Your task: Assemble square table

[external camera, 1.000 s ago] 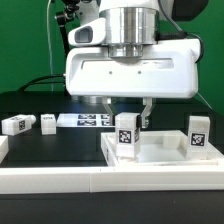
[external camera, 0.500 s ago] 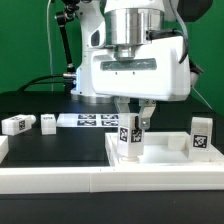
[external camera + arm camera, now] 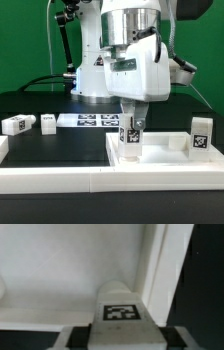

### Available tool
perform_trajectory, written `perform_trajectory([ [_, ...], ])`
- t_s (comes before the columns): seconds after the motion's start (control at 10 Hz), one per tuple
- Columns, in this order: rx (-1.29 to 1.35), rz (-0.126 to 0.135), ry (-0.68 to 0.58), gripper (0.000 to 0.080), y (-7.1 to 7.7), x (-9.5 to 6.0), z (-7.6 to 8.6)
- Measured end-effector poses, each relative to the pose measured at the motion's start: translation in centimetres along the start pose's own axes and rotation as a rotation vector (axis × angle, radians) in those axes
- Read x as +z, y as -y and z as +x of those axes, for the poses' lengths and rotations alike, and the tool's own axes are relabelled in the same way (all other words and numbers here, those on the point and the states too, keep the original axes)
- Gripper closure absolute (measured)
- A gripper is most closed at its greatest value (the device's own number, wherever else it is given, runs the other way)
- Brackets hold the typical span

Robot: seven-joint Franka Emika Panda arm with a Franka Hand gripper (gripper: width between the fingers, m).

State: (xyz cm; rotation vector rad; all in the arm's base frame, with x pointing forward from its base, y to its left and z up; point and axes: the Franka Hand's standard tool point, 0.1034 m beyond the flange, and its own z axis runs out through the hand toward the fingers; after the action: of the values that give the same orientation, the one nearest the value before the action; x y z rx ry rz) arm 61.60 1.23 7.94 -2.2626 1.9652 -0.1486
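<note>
The square table slab (image 3: 165,157) lies white and flat at the exterior view's right, with a raised rim (image 3: 150,263). One white tagged leg (image 3: 129,138) stands upright on the slab's near left corner, and my gripper (image 3: 131,124) is shut on it from above. In the wrist view this leg (image 3: 121,308) fills the space between the dark fingers (image 3: 76,336). A second leg (image 3: 200,135) stands upright on the slab's right corner. Two more legs (image 3: 13,124) (image 3: 47,122) lie on the black table at the left.
The marker board (image 3: 90,120) lies flat behind the slab, between the loose legs and the arm. A long white rail (image 3: 90,182) runs along the front edge. Another white piece (image 3: 3,150) shows at the left border.
My wrist has turned about its upright axis with the leg in the jaws; the gripper body now faces sideways. The leg has stayed at the slab's corner.
</note>
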Motion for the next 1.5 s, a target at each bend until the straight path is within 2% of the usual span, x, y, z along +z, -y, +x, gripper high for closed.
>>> perform_trajectory([
  [0.1,0.035,0.002,0.004,0.0430,0.03,0.01,-0.17],
  [0.2,0.002,0.002,0.004,0.0430,0.03,0.02,-0.18],
  [0.3,-0.044,0.002,0.004,0.0283,0.01,0.03,-0.14],
  [0.4,-0.090,0.002,0.004,0.0179,0.02,0.03,-0.13],
  [0.9,-0.596,0.001,0.000,0.0150,0.26,0.01,-0.69],
  [1.1,-0.788,0.001,-0.005,0.0150,0.11,0.08,0.17],
  [1.5,-1.057,-0.008,-0.013,0.0150,0.26,0.01,0.07],
])
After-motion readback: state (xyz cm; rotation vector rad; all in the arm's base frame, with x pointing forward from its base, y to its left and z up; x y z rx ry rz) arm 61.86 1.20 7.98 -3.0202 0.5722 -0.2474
